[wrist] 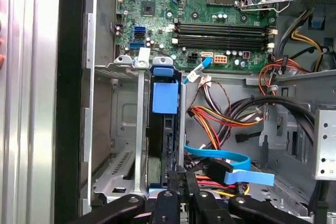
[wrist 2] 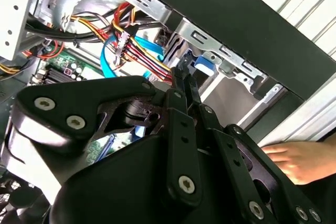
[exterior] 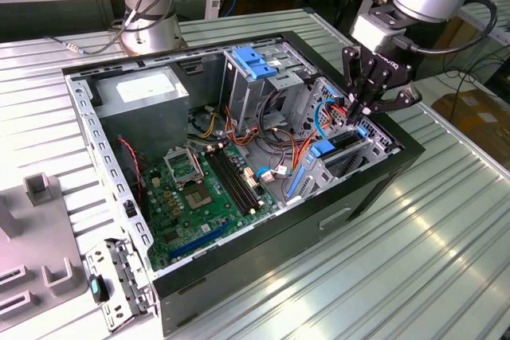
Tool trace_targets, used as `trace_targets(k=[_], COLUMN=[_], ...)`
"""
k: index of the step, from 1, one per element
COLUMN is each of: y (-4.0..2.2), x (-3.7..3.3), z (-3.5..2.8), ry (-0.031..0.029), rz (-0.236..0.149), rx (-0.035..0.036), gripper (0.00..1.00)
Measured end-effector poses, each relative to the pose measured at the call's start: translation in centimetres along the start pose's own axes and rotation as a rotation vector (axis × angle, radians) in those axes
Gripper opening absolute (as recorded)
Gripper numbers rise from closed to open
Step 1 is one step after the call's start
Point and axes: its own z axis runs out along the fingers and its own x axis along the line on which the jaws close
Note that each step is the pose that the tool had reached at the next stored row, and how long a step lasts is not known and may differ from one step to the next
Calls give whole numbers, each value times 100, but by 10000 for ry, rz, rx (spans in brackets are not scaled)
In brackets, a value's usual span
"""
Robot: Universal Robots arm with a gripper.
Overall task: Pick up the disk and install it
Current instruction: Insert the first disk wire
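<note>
Gripper (exterior: 360, 111) is down inside the open computer case (exterior: 263, 236), at the drive cage (exterior: 339, 161) on the exterior view's right. In the first wrist view the fingers (wrist: 176, 182) are pinched close together on the near edge of the disk (wrist: 165, 129). I read that as a grip on the disk rather than a bare close, though the contact itself is partly hidden.

The disk stands on edge in a cage slot (wrist: 140, 129), blue rail and tab (wrist: 164, 72) at the far end, most of its body already between the metal guides.

Risks from here, as I judge them:
- Cables. A flat blue data cable (wrist: 226, 158) and a red/yellow power bundle (wrist: 212, 121) lie just beside the fingers. Linkage could snag or drag them on any lateral move.
- Jamming. Slot is tight; a slightly tilted disk would bind its blue rails against the guides, and pushing on would load the wrist or bend the cage.
- Thin pinch on an edge: disk could pivot in the grip.
- A person's hand (wrist 2: 294, 161) is at the table's edge, well away from the case wall and the gripper. Collision hazard if the arm swings out that way.
- Motherboard (exterior: 203, 189) sits off to the side of the cage; a disk dropped over there would hit it.
</note>
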Motion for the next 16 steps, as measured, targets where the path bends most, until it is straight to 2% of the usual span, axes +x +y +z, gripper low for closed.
trace_targets(k=[5,7,11,14,16], y=[46,48,51,75,76], x=[32,44,59,59,58], z=[16,34,42,47,68], ry=[-12,-4,-8,-11,-5], rz=[11,267,335,379,580], rx=[0,-7,-13,-15,-19], gripper=[16,16,16,16,16])
